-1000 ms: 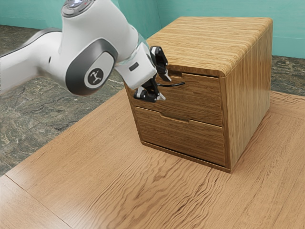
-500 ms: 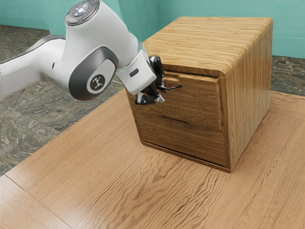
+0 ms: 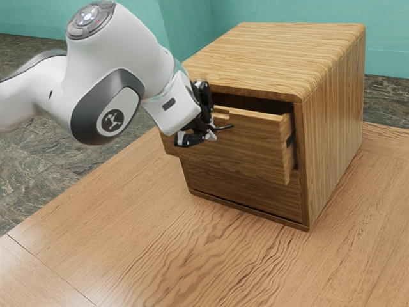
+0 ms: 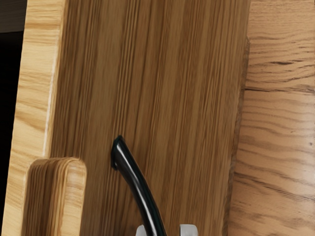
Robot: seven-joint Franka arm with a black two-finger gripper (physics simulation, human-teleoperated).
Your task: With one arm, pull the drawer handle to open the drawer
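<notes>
**Wooden bench, top drawer partly out, end effector on handle**

Wooden bench (image 3: 160, 256) carries a wooden cabinet (image 3: 319, 64); grey stone floor (image 3: 25, 147) and teal wall (image 3: 192, 19) lie behind. White arm (image 3: 108, 77) comes in from the exterior view's left. End effector (image 3: 206, 131) is at the cabinet's front, pinching the thin black handle (image 3: 222, 127) between its fingers. The top drawer (image 3: 255, 144) that carries the handle is directly ahead of the end effector. It sticks partway out of the cabinet, with a dark gap open above it. Lower drawer (image 3: 249, 185) is below the end effector, flush and closed.

Wrist view: drawer front (image 4: 172, 98) is close ahead. The curved handle (image 4: 135, 182) runs from the wood back toward the end effector and ends between two pale fingertips (image 4: 187, 229). Bench (image 4: 280, 123) shows past the drawer's edge.
</notes>
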